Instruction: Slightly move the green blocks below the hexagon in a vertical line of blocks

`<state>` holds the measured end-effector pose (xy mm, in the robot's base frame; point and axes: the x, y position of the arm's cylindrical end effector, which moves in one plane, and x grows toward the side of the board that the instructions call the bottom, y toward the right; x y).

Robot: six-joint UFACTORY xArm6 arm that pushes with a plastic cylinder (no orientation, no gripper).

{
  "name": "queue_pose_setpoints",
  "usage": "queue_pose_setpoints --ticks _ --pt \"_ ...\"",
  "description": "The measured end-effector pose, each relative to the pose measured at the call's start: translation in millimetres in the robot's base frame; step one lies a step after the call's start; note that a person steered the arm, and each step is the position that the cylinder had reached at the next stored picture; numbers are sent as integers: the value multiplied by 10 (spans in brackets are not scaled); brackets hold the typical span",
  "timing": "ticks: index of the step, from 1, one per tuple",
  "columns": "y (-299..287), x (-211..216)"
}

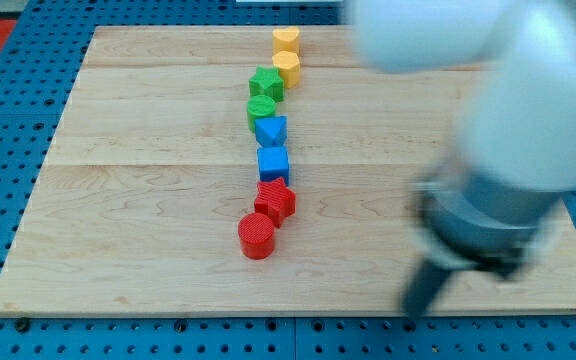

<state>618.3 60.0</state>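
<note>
my tip (415, 308), no gripper, sits at the view's bottom right, well apart from the green blocks (265, 95) touching the yellow hexagon (287, 68); a wide push risks scattering the line.

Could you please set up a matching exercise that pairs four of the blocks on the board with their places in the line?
Things:
1. red cylinder
2. blue cube
3. green star
4. yellow heart

Places:
A. nearest the view's top
B. just above the red star
C. nearest the view's bottom
D. just above the green cylinder

Pairs: 1-C, 2-B, 3-D, 4-A.

My tip is blurred, far off at the view's lower right, touching no block.
</note>
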Motion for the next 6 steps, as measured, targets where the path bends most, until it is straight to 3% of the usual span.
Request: queue_pose_setpoints --ticks 1,2,3,4,5,6 --pt "-803 -7" --pt "-2056 -357" --pt "-2566 -1206" --pt "-2147 -2169" --pt "-1408 -2509" --pt "-1345 -2491"
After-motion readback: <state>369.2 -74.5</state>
